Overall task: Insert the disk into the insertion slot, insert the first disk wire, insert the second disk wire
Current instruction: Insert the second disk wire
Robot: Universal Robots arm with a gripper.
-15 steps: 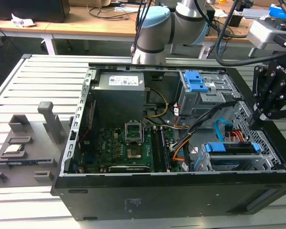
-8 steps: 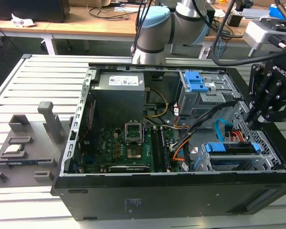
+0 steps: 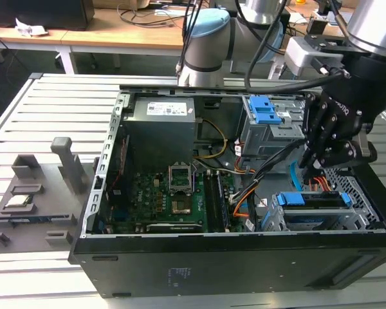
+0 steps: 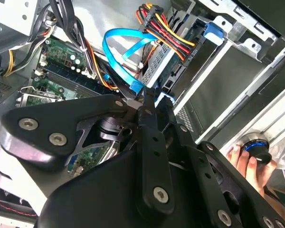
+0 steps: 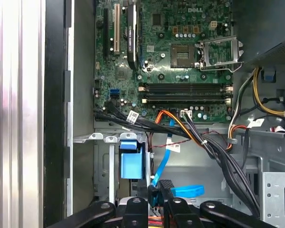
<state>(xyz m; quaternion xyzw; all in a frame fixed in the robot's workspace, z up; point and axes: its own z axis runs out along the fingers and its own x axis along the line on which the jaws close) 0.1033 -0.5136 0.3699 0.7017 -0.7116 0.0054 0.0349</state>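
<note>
The disk (image 3: 311, 199), framed in bright blue, lies inside the insertion slot (image 3: 347, 222), a low perforated metal bay at the case's front corner on the exterior view's right. My black gripper (image 3: 310, 172) hangs just above the disk's rear end. In both wrist views the fingers pinch the black plug (image 5: 162, 186) of a flat blue wire (image 4: 118, 52), whose loop rises behind it. My gripper (image 4: 147, 99) holds that plug close to the disk's end. A red, yellow and black wire bundle (image 4: 168, 35) runs to a black plug (image 4: 176, 71) at the disk's end. The blue carrier tab (image 5: 131, 164) shows beside my gripper (image 5: 156, 202).
The open case holds the green motherboard (image 3: 167, 193), a grey power-supply box (image 3: 162, 116) and a taller cage with a blue clip (image 3: 266, 111). Black cable bundles (image 5: 218, 152) cross near the bay. A person's hand (image 4: 244, 161) rests outside the case. A grey fixture (image 3: 32, 193) sits on the exterior view's left.
</note>
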